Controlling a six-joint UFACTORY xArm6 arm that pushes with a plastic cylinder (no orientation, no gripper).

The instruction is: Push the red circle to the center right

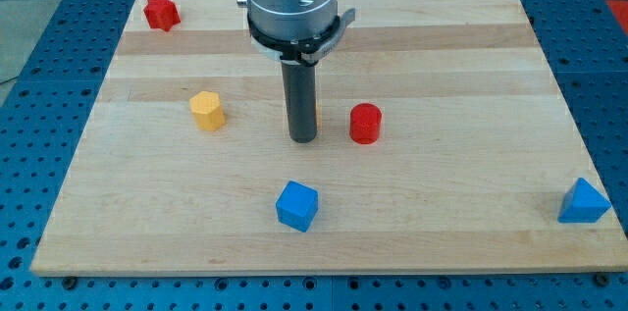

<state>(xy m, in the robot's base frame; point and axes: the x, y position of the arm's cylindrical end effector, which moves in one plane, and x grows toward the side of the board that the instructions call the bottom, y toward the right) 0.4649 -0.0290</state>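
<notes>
The red circle (365, 123) is a short red cylinder standing near the middle of the wooden board (451, 183). My tip (302, 139) rests on the board just to the circle's left, with a small gap between them. A sliver of something orange shows behind the rod, mostly hidden by it.
A red star-like block (161, 12) sits at the top left corner. A yellow hexagon block (207, 111) lies left of my tip. A blue cube (297, 205) lies below my tip. A blue triangle block (585, 202) sits at the bottom right edge.
</notes>
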